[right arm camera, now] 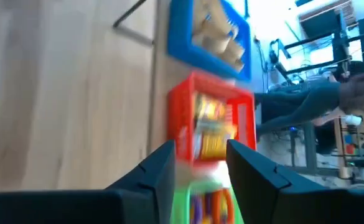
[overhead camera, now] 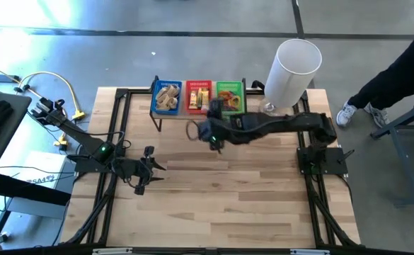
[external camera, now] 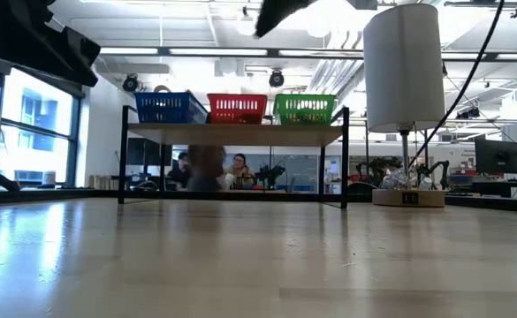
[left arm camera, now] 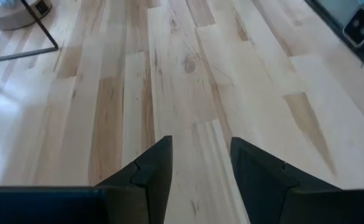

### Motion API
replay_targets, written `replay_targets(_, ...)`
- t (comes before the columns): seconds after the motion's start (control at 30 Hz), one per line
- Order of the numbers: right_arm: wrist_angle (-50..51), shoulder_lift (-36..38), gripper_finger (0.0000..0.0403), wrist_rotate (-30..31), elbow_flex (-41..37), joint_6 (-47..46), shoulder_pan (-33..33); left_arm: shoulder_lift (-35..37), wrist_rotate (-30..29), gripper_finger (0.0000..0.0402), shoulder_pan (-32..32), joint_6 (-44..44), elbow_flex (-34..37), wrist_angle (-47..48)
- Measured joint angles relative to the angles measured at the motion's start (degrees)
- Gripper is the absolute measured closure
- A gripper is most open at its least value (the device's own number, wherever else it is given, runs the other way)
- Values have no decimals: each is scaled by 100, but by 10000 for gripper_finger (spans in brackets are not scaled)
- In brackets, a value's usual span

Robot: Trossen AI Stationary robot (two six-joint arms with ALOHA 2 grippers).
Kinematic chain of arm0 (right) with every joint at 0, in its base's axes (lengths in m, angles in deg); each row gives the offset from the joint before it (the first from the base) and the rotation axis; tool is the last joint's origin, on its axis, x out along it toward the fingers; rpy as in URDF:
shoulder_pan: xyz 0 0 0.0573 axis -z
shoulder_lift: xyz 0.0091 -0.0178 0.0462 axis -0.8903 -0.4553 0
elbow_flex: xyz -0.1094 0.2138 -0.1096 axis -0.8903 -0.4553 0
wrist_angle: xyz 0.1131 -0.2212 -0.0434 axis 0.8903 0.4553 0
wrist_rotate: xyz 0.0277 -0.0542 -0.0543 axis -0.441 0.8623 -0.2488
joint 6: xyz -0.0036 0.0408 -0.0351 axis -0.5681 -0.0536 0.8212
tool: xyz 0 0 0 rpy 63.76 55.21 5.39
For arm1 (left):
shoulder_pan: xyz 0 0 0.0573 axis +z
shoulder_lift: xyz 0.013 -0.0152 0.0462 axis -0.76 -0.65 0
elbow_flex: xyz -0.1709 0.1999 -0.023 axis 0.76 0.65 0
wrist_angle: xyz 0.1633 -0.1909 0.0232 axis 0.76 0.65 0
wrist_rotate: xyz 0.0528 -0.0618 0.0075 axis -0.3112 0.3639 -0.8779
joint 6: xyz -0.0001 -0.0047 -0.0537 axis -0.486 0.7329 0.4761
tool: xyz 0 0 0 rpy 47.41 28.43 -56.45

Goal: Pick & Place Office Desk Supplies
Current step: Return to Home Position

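Observation:
The supplies lie in three small baskets on a low black-framed shelf at the table's far side. The blue basket holds pale tan bands. The red basket holds yellow blocks. The green basket holds coloured loops. My right gripper hovers just in front of the shelf, near the red and green baskets, open and holding nothing. My left gripper waits open over bare wood at the table's left.
A tall white cylinder stands on a round base at the far right corner. The shelf's legs stand on the table. A person's leg and white shoe are beyond the right edge. Bare wood fills the near half.

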Motion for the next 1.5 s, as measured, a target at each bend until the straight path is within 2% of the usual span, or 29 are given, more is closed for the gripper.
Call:
replay_targets(0.13,1098,238,301,2,0,-479,-475,0,4,263,8,187,-40,-2)
replay_targets(0.3,2264,485,384,-602,0,-1595,-938,0,17,305,92,207,-240,-22)
replay_targets(0.37,2756,570,396,-866,0,-2131,-1067,0,36,329,209,192,-350,20)
replay_targets(0.5,3166,779,400,-1293,-82,-2715,-1323,0,747,381,629,72,-779,680)
replay_targets(0.6,2995,1092,400,-1498,-384,-2682,-1487,0,1410,397,1050,1,-1221,1458)
replay_targets(0.77,2158,2180,400,-2023,-1426,-2775,-1681,83,1580,399,1462,-263,-1773,2191)
replay_targets(1.0,322,4315,400,-2356,-3730,-3021,-1863,644,2191,400,1672,-891,-1857,2598)
replay_targets(1.13,-794,5553,400,-2600,-5114,-3152,-1964,1130,2444,400,1776,-1261,-1729,2585)
replay_targets(1.23,-1709,6408,400,-2844,-6045,-2887,-1892,1445,2527,400,1928,-1383,-1565,2408)
replay_targets(1.5,-3627,8015,400,-3563,-7846,-2069,-1482,1986,3636,400,2512,-1411,-572,1436)
